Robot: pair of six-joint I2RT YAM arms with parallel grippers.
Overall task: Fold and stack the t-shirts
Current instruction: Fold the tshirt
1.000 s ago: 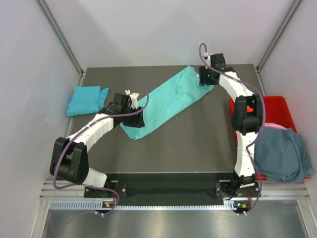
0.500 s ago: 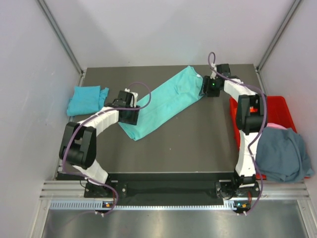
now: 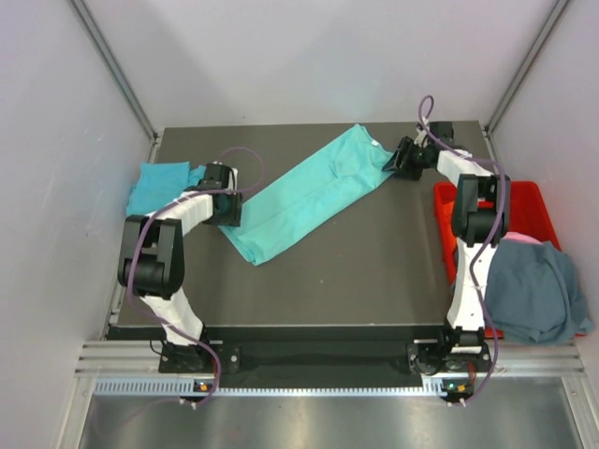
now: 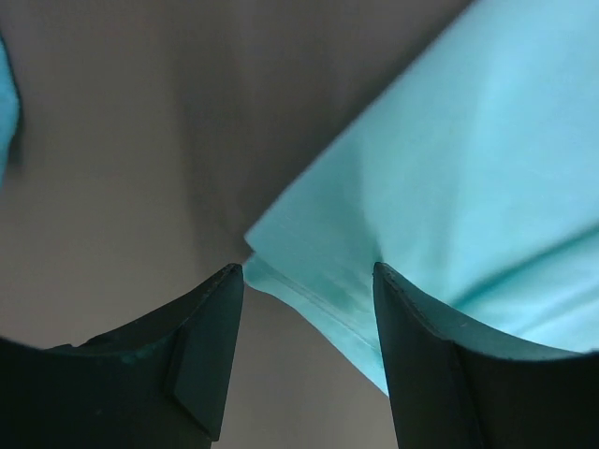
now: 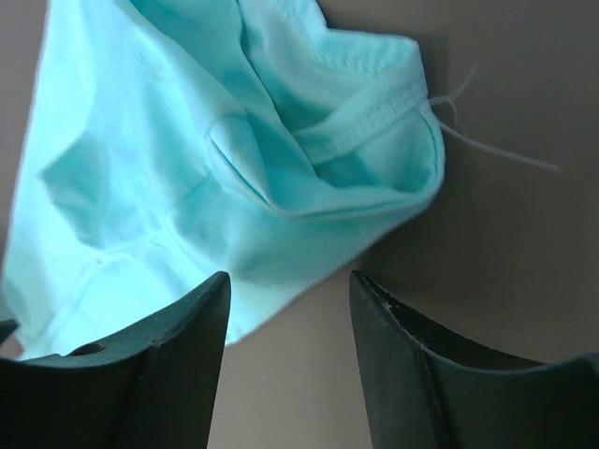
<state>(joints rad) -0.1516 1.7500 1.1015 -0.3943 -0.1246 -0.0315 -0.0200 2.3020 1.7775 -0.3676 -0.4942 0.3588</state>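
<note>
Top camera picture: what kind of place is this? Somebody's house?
Probably a robot lab test booth, not a house: plain white walls box in a dark table, two robot arms are bolted at its edge, and a mint-teal t-shirt lies spread for folding.

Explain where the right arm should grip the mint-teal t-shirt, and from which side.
Probably the bunched collar end of the mint-teal t-shirt, approached from the far right: it lies as a long diagonal strip, that end facing the right gripper and its open fingers.
</note>
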